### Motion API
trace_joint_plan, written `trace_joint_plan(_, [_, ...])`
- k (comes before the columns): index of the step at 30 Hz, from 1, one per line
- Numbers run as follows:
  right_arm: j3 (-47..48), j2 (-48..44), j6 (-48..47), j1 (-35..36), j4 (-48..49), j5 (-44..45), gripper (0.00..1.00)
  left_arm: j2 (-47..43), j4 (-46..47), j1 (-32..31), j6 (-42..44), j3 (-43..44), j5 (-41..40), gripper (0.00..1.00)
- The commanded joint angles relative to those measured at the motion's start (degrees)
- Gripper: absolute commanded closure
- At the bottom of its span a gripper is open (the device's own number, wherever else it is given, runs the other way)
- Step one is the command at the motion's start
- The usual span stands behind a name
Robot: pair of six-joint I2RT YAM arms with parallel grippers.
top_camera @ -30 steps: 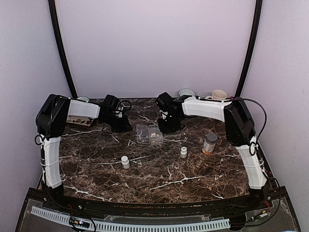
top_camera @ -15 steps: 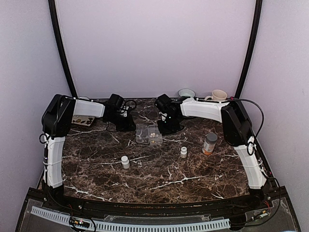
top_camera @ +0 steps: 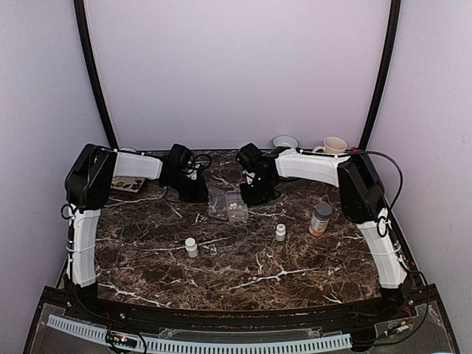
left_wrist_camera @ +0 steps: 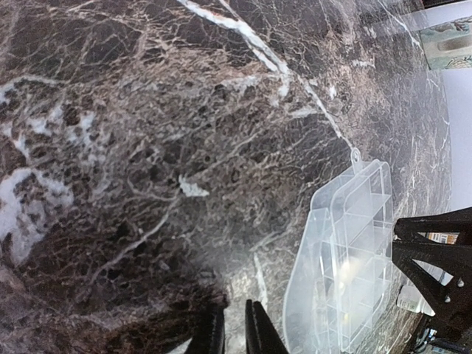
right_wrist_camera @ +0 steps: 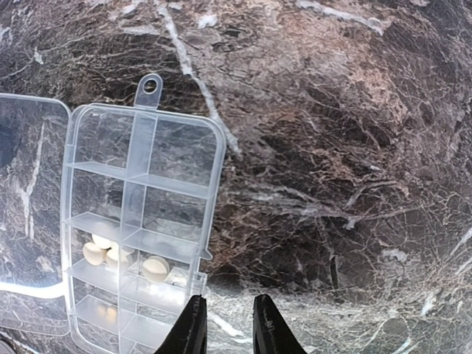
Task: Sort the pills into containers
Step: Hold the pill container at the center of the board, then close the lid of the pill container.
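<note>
Box: clear pill box [top_camera: 227,204] on the worktop [top_camera: 243,265], lid [right_wrist_camera: 29,147] open flat beside it.
Pills: a few pills [right_wrist_camera: 94,253] sit in two middle compartments, perhaps one more further down; the other compartments look empty.
Progress: partly sorted, I judge; no loose pills show near the box.
Left pincer [left_wrist_camera: 234,328]: nearly closed, empty, low just left of the box.
Right pincer [right_wrist_camera: 230,324]: a narrow slit, nothing in it, just right of the box.
Bottles: two white bottles [top_camera: 191,246] and an orange bottle [top_camera: 320,219], capped except the right white one, well nearer than the box.
Room: bare worktop in front of the box; the back wall is close behind it.
</note>
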Motion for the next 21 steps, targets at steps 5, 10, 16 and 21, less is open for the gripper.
trace_joint_plan(5, [1.29,1.12,0.09,-0.02,-0.65,-1.49,0.76,-3.67,-2.57,-0.56,0.06,1.55,0.06,0.86])
trace_joint_plan(10, [1.55,1.43,0.10,-0.02,-0.58,-2.56,0.77,-4.29,-3.03,-1.04,-0.25,2.87,0.02,0.86])
trace_joint_plan(16, [1.55,1.49,-0.16,-0.02,-0.78,-2.86,0.78,-5.26,-3.36,-1.26,-0.50,3.37,0.04,0.86])
trace_joint_plan(21, [1.73,1.68,-0.17,-0.03,-0.69,-3.43,0.78,-5.89,-3.57,-1.69,-0.70,3.74,0.15,0.86])
